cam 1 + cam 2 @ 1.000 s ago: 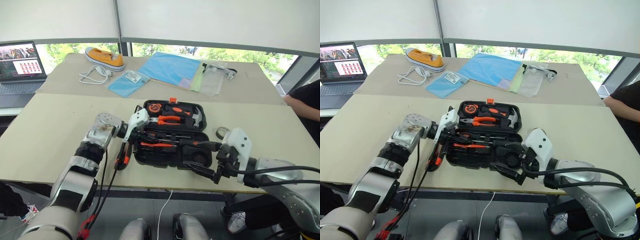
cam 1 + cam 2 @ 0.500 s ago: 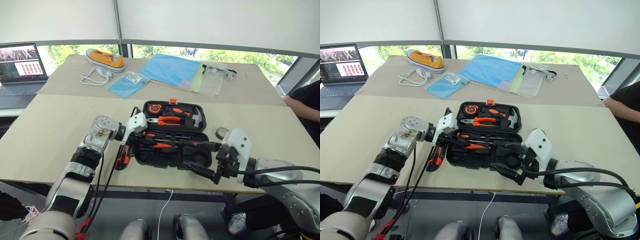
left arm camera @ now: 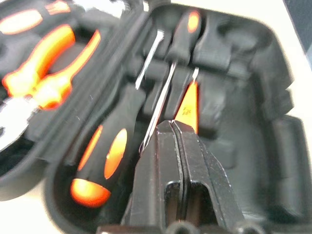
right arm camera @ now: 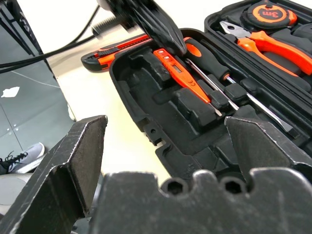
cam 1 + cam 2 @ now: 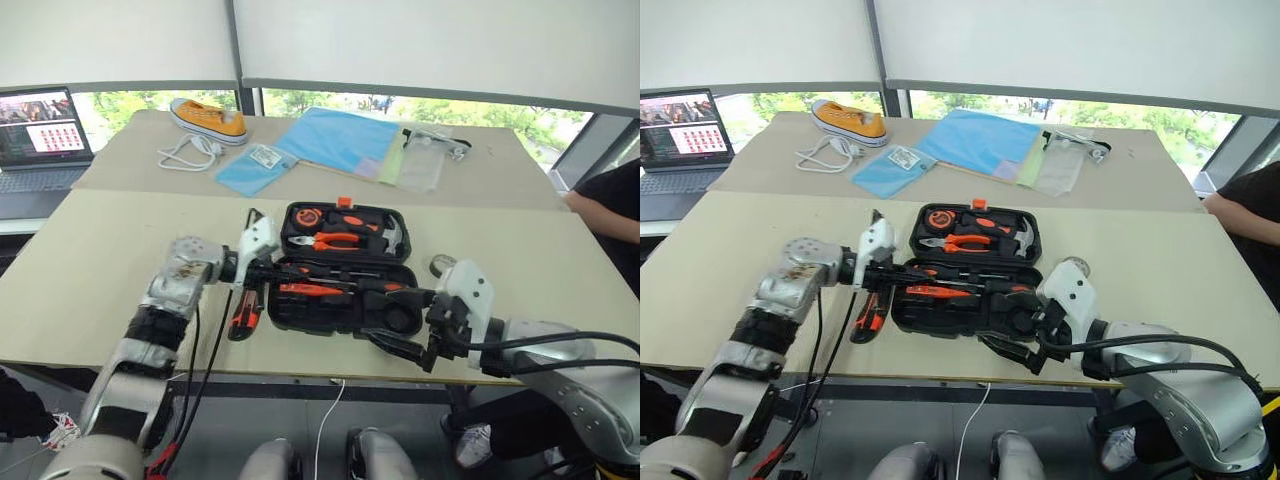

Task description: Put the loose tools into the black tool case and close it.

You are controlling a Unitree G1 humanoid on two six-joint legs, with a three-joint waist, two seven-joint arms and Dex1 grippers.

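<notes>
The black tool case (image 5: 300, 322) lies open mid-table, with pliers, a hammer and a tape measure in its far half. A slim red-handled screwdriver (image 4: 175, 73) and a black-and-orange screwdriver (image 3: 105, 156) rest in the near half, and a second one (image 3: 187, 29) lies beyond them. My left gripper (image 3: 171, 127) is shut, holds nothing, and hovers over the near half's left end, just above the red handle. On the table to the left of the case is the utility knife (image 5: 243, 312). A small tape roll (image 5: 441, 264) sits to the right of the case. My right gripper (image 5: 400, 320) is open at the case's near right corner.
At the back of the table are a laptop (image 5: 40, 125), an orange shoe (image 5: 210, 115) with a white cord (image 5: 185, 152), blue folders (image 5: 335, 135) and a clear bag (image 5: 425, 160). A person's arm (image 5: 610, 210) rests at the right edge. The table's near edge runs just below the case.
My left gripper drew back to the left and rose a little, away from the middle of the near half. The red screwdriver now lies flat in the case. The right arm stayed put.
</notes>
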